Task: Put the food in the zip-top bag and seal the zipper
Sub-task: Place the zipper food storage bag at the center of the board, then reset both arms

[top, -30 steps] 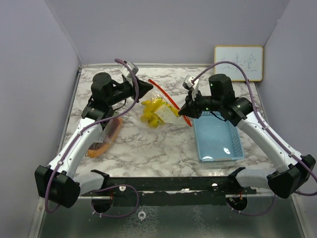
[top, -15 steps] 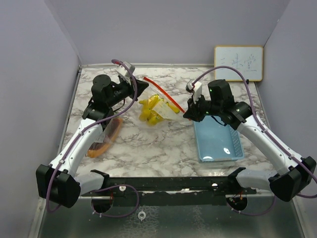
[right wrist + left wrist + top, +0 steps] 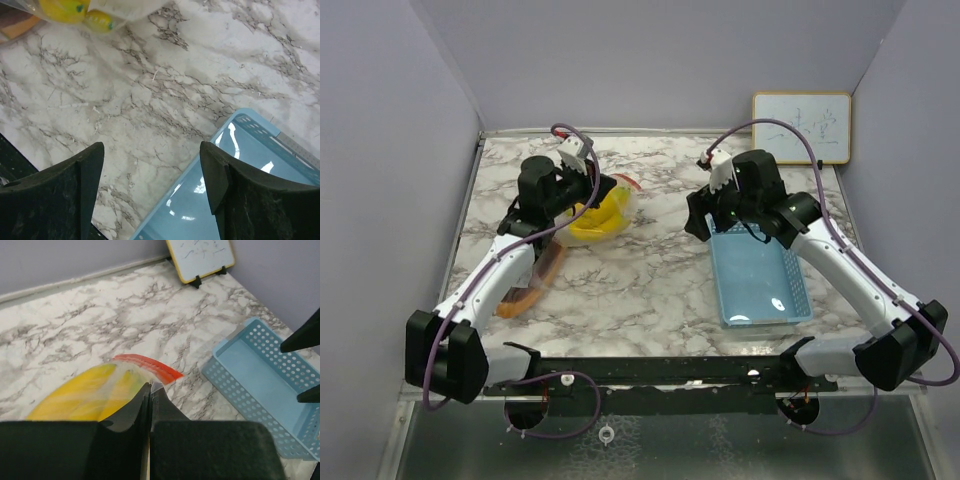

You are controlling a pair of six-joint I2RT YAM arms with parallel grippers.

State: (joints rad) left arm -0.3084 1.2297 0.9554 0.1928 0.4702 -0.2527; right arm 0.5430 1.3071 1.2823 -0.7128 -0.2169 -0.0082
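The clear zip-top bag (image 3: 596, 214) with a red zipper strip (image 3: 149, 366) hangs slumped from my left gripper above the marble at the back left. Yellow toy bananas (image 3: 82, 395) show through the plastic. My left gripper (image 3: 151, 387) is shut on the bag's clear edge just below the zipper; in the top view the left gripper (image 3: 610, 190) sits at the bag's right end. My right gripper (image 3: 152, 150) is open and holds nothing, hovering over the bare marble and the basket's corner, well apart from the bag. From above, the right gripper (image 3: 701, 216) is beside the basket's far-left corner.
A light blue perforated basket (image 3: 761, 275) stands on the right with nothing in it. An orange and brown thing (image 3: 532, 278) lies under my left forearm. A small whiteboard (image 3: 801, 127) leans on the back wall at the right.
The right gripper has let go of the bag's zipper end, opened, and pulled back to the right. The bag sagged toward the left gripper and went from stretched between both grippers to slumped.
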